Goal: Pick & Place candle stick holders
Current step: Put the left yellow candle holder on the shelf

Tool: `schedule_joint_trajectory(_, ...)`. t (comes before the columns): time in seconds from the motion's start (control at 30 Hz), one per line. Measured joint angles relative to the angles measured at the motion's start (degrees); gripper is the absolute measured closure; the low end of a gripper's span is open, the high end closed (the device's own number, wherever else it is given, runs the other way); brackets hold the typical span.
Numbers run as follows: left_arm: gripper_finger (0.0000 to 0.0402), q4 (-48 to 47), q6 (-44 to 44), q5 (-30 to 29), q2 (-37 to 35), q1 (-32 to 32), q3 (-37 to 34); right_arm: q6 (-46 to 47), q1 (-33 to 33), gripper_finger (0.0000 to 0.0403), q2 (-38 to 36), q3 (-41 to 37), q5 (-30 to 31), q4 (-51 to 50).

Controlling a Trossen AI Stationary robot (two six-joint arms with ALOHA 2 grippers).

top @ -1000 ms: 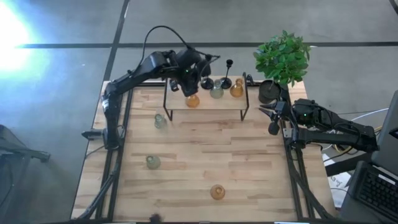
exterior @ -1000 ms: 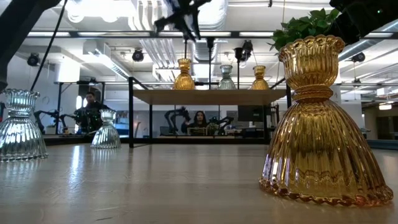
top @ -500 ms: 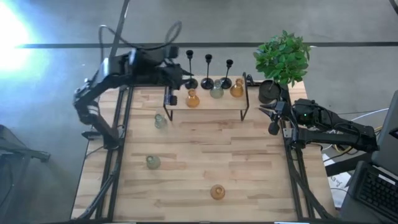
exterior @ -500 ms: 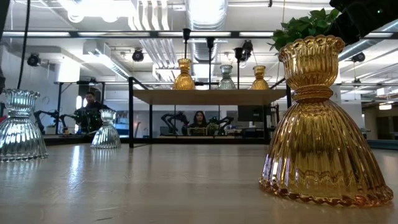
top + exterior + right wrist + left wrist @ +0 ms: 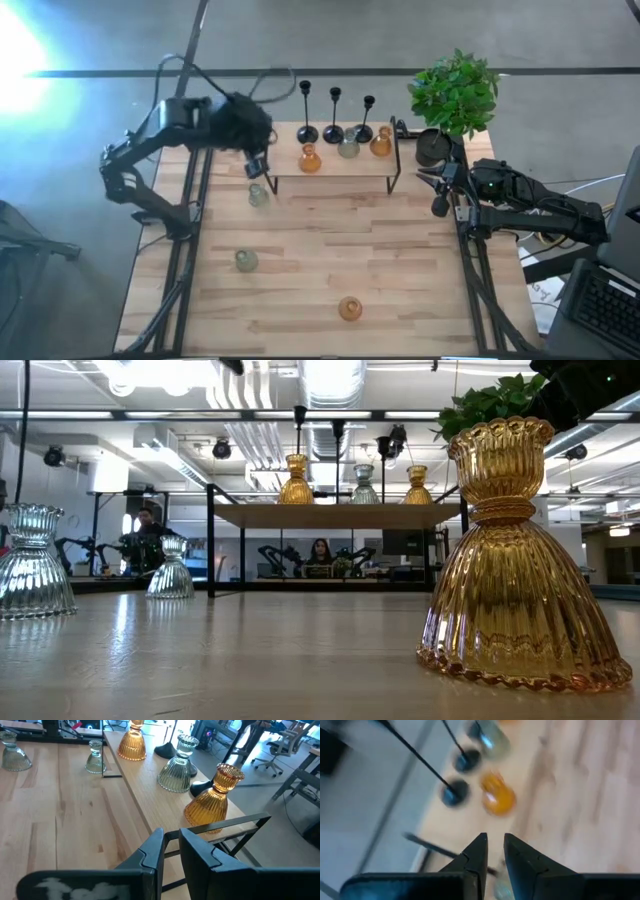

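Three black candlesticks (image 5: 305,128) (image 5: 334,125) (image 5: 366,128) stand on their round bases along the back of a low shelf (image 5: 330,172). In front of them on the shelf stand an amber glass holder (image 5: 310,158), a pale green one (image 5: 348,148) and another amber one (image 5: 381,142). Two pale green holders (image 5: 258,195) (image 5: 246,260) and an amber one (image 5: 349,308) stand on the table. My left gripper (image 5: 256,165) is shut and empty above the shelf's left end. My right gripper (image 5: 438,198) is shut and empty at the table's right edge.
A black pot with a leafy plant (image 5: 452,95) stands at the far right corner, next to the right arm. The shelf has thin black legs (image 5: 266,180). The low view looks past the near amber holder (image 5: 515,560) to people seated in the room behind.
My left gripper has drawn away from the leftmost candlestick on the shelf, going toward the table's left edge and then toward the near side, past the shelf's left end. The three candlesticks now show standing in a row.
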Motion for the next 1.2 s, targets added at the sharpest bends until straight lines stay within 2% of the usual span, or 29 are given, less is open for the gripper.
schedule_joint_trajectory(0.17, 0.0335, 2.9, -6.3, 2.9, -4.1, -0.1, -15.0, 0.0, 0.0, 0.0351, 0.0, 0.0, 0.0, 0.0)
schedule_joint_trajectory(0.33, 0.0335, 19.2, -12.4, 8.0, -11.3, -0.2, -29.8, 0.0, 0.0, 0.0351, 0.0, 0.0, 0.0, 0.0)
schedule_joint_trajectory(0.53, 0.0335, 40.4, -13.5, 7.9, -16.6, -0.2, -45.9, 0.0, 0.0, 0.0351, 0.0, 0.0, 0.0, 0.0)
schedule_joint_trajectory(0.63, 0.0335, 46.2, -13.9, 7.9, -17.3, -0.2, -52.3, 0.0, 0.0, 0.0351, 0.0, 0.0, 0.0, 0.0)
schedule_joint_trajectory(0.83, 0.0335, 59.2, -13.5, 7.2, -17.2, -0.2, -61.0, 0.0, 0.0, 0.0351, 0.0, 0.0, 0.0, 0.0)
schedule_joint_trajectory(1.2, 0.0335, 78.1, -8.8, -4.6, -14.9, 0.0, -68.7, 0.0, 0.0, 0.0351, 0.0, 0.0, 0.0, 0.0)
